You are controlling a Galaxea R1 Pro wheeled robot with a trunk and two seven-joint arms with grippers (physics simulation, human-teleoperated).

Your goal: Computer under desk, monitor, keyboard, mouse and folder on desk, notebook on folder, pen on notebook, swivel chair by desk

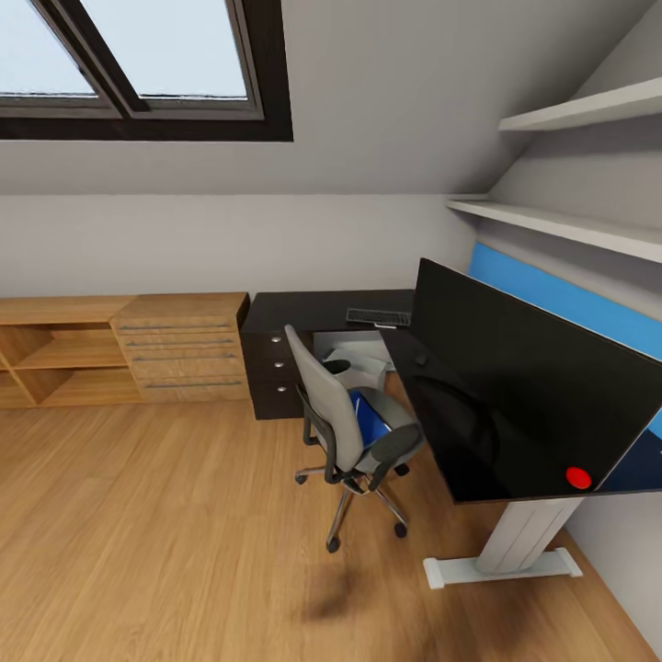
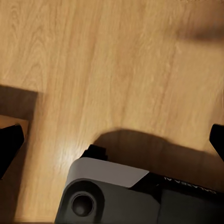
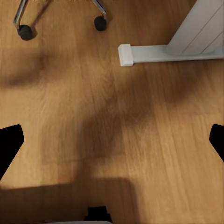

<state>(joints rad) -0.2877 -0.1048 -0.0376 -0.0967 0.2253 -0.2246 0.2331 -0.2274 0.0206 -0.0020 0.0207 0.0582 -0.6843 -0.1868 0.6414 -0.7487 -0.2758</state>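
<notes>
While both pincers (image 2: 112, 140) (image 3: 112, 140) hang spread over plank floor (image 1: 165, 515), grey attic bedroom (image 1: 386, 101), glossy black desk (image 1: 303, 308)

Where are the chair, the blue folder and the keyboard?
chair (image 1: 322, 395): head view, grey backrest.
folder (image 1: 370, 425): head view, blue cover, on the seat.
keyboard (image 1: 378, 317): head view, its keys, on the desk.

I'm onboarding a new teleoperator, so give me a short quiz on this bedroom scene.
1. True or false: the folder lies on the chair.
2. The keyboard rests on: A) the floor B) the desk C) the wooden chest
3. Fill in: both grippers, left and right, point down at the wood ____.

Key: 1 true; 2 B; 3 floor
</notes>
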